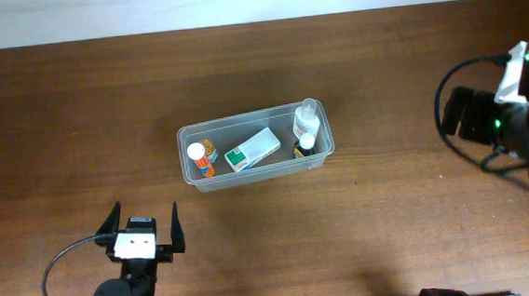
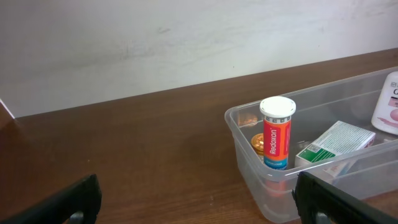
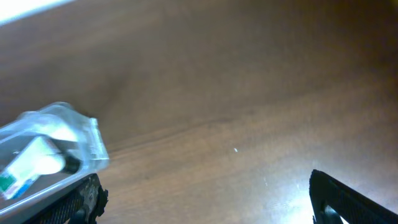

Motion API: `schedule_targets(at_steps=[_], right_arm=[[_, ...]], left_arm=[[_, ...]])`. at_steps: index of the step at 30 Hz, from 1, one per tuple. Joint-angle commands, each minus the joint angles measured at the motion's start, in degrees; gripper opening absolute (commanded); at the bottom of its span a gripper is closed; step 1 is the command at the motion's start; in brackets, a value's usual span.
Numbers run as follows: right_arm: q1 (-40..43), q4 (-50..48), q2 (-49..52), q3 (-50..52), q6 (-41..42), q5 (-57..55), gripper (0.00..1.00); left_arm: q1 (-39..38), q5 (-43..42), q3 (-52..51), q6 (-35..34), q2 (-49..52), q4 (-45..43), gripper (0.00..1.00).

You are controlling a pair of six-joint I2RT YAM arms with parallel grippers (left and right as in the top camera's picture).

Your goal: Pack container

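- Both claws are released and empty: the left gripper (image 1: 144, 219) hangs near the front left of the tub with its black fingers spread, and the right gripper (image 3: 214, 202) sits well apart to the right, equally wide.
- At the middle of the brown wooden table (image 1: 58, 134) stands the clear, colourless rectangular plastic container (image 1: 187, 155) with rounded corners and a rim.
- Inside it are an upright orange tube with a white cap (image 2: 277, 134), a green-and-white cardboard carton (image 2: 339, 143) lying flat, a white bottle with a pink label (image 2: 387, 99) and a small dark bottle with a white cap (image 1: 305, 146).
- No loose item shows on the table, so the packing looks finished or very nearly so.
- Doing this step well means lifting the arms away high and wide of the rim, since the light tub would slide at a nudge and the tall tube would tip easily.
- "Redoxon" runs in white letters up the orange tube.
- Print on the carton is too small to read, and the bottle's label is cut off at the edge.
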State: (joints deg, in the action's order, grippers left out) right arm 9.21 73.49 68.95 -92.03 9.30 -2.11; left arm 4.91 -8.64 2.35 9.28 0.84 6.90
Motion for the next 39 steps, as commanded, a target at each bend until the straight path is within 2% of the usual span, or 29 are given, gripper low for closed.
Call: schedule_targets(at_steps=[1, 11, 16, 25, 31, 39], right_arm=[[-2.6, 0.1, -8.2, -0.8, 0.7, 0.1, 0.98], [-4.0, 0.2, -27.3, -0.8, 0.6, -0.1, 0.99], [-4.0, -7.8, -33.5, 5.0, 0.7, -0.1, 0.98], [-4.0, -44.5, -50.7, 39.5, 0.7, 3.7, 0.98], [-4.0, -63.7, -59.8, 61.1, 0.7, 7.7, 0.99], [-4.0, -76.1, -67.8, 78.8, 0.7, 7.5, 0.98]], left_arm=[[0.3, -0.6, -0.5, 0.7, -0.5, -0.2, 0.99], [0.3, -0.6, -0.5, 0.7, -0.5, -0.2, 0.99], [0.3, -0.6, -0.5, 0.7, -0.5, -0.2, 0.99], [0.3, -0.6, -0.5, 0.7, -0.5, -0.2, 0.99], [0.3, -0.6, -0.5, 0.7, -0.5, -0.2, 0.99], [0.3, -0.6, -0.5, 0.7, -0.5, -0.2, 0.99]])
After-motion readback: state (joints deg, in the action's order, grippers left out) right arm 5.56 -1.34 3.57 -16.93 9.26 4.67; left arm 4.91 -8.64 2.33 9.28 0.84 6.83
